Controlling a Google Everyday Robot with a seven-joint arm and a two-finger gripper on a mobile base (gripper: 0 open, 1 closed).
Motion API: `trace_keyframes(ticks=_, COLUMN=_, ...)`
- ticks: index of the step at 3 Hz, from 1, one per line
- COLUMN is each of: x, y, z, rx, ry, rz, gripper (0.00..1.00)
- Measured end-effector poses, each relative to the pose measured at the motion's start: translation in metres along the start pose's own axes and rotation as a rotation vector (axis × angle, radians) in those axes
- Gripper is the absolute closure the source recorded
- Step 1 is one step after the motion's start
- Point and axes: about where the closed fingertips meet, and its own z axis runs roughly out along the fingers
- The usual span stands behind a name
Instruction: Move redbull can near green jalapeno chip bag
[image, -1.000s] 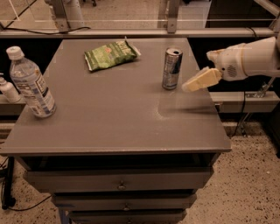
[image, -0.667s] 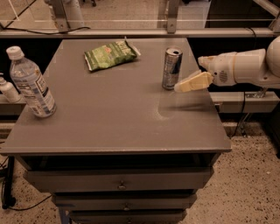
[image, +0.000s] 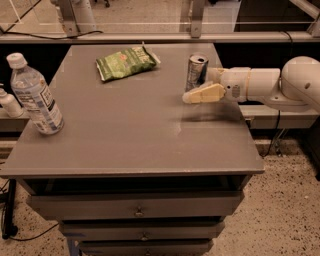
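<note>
The redbull can (image: 196, 67) stands upright near the right edge of the grey table (image: 130, 130). The green jalapeno chip bag (image: 126, 62) lies flat at the back middle, to the left of the can and apart from it. My gripper (image: 194, 90) reaches in from the right at the can. It is open, with its near pale finger (image: 204, 93) in front of the can's lower part. The far finger is hidden behind the can. The can rests on the table.
A clear water bottle (image: 35, 95) with a white cap stands at the table's left edge. A small white bottle (image: 9, 104) sits just beyond that edge. Drawers (image: 137, 210) run below the table front. A rail and glass stand behind.
My gripper has moved left from beside the table's right edge up to the can, and its near finger now overlaps the can's lower part. The can, bag and bottle have not moved.
</note>
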Motion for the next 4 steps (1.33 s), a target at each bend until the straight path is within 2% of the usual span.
trace_keyframes(ticks=1, x=-0.016, y=0.001, z=0.018, rx=-0.042, ry=-0.069, rz=-0.032, gripper=0.19)
trace_keyframes(ticks=3, x=-0.036, y=0.005, z=0.022, rx=-0.069, ry=-0.089, rz=-0.133, gripper=0.64)
trace_keyframes(ticks=4, x=-0.046, y=0.009, z=0.022, rx=-0.066, ry=-0.088, rz=-0.157, gripper=0.88)
